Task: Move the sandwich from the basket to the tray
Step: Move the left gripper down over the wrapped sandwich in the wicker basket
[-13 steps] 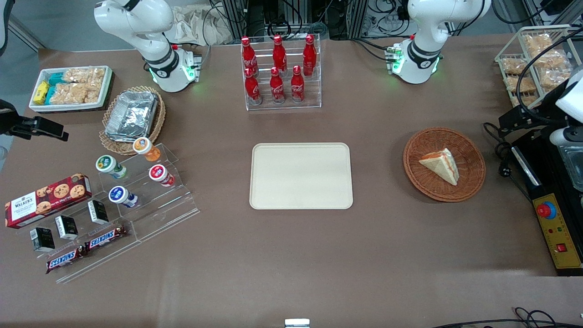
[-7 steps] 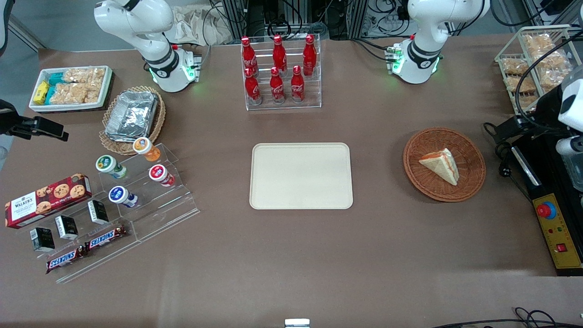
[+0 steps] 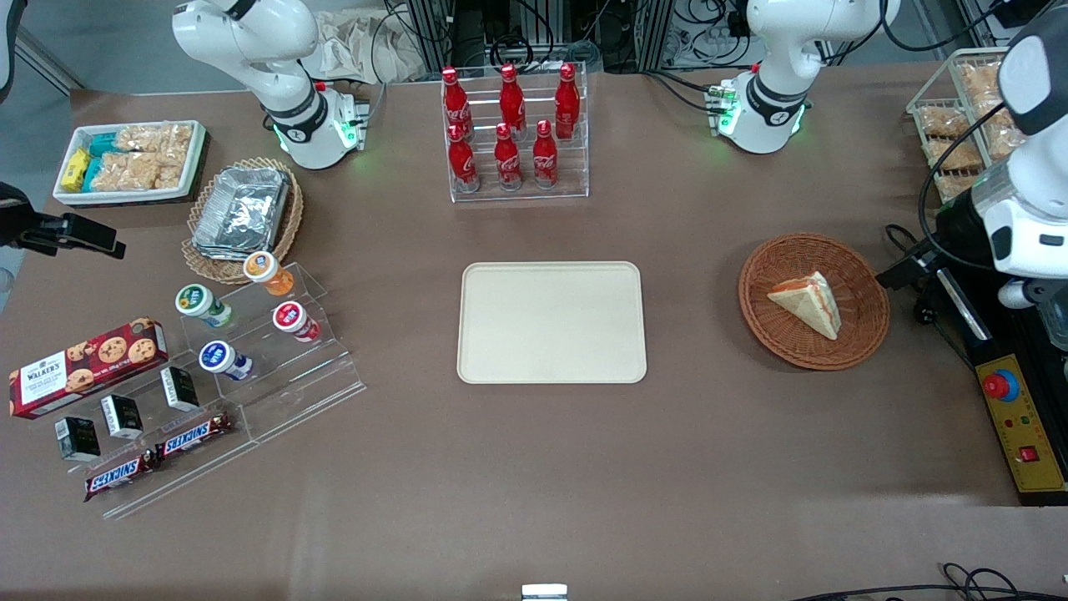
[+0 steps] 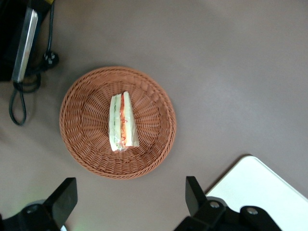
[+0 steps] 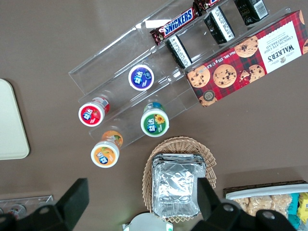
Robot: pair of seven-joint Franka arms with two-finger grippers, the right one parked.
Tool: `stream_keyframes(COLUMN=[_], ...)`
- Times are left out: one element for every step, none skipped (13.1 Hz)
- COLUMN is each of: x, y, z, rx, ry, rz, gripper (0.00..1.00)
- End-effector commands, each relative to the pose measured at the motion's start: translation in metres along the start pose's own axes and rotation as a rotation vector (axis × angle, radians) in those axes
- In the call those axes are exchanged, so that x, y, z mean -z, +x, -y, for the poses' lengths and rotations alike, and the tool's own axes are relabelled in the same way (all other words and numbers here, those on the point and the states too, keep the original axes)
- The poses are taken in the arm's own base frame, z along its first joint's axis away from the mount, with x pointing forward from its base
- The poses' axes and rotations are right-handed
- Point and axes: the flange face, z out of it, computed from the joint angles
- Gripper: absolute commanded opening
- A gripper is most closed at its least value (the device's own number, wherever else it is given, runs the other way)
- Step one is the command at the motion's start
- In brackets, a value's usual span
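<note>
Brown matting covers the whole table [image 3: 534, 467], and we find the working area orderly. We locate the gripper [image 4: 130, 204] high above the table, near the basket [image 4: 82, 139] and not yet over its middle; its two fingers [image 4: 65, 197] stand well apart with nothing between them. In the front view the working arm's wrist [image 3: 1022, 225] hangs at the working arm's end of the table, just beside the basket's rim.

We judge the task to be at its opening stage. The sandwich [image 3: 808, 302] lies on its side in the basket [image 3: 868, 334], untouched, its orange-red and green filling showing along the cut edge. The tray [image 3: 551, 321] lies bare in the middle of the table, well apart from the basket. Descent, grasp, lift, carry and release are all left to do.

Regarding clearance, we note that the basket's rim is low and the sandwich [image 4: 122, 122] sits near its centre, so a vertical approach appears unobstructed. A black cable and plug [image 3: 918, 288] lie just beside the basket toward the working arm's end, next to the control box [image 3: 1022, 434] with its red button; we would keep the descent clear of them. Between basket and tray we see only bare matting. The cola bottle rack [image 3: 513, 133] stands farther from the front camera than the tray, apart from the direct path.
</note>
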Motion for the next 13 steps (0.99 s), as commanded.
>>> stream_keyframes(x=[-0.031,-0.042,-0.056,-0.071,-0.085,-0.097,-0.108,-0.116,-0.128,-0.14,-0.153,-0.167,-0.18], y=[-0.015,-0.017,-0.019,-0.02,-0.021,-0.02,-0.019,-0.017,-0.015,-0.015,-0.015,-0.017,-0.02], z=[0.013,0.017,0.018,0.019,0.021,0.02,0.019,0.018,0.018,0.018,0.021,0.023,0.027], rx=[0.069,0.073,0.074,0.076,0.102,0.128,0.133,0.135,0.137,0.141,0.145,0.149,0.149], ry=[0.008,-0.003,-0.007,-0.008,-0.02,-0.029,-0.026,-0.015,-0.005,-0.009,-0.014,-0.013,-0.013], rz=[-0.008,-0.017,-0.019,-0.02,-0.029,-0.039,-0.036,-0.027,-0.018,-0.02,-0.024,-0.023,-0.024], gripper=[1.0,1.0,1.0,1.0,1.0,1.0,1.0,1.0,1.0,1.0,1.0,1.0,1.0])
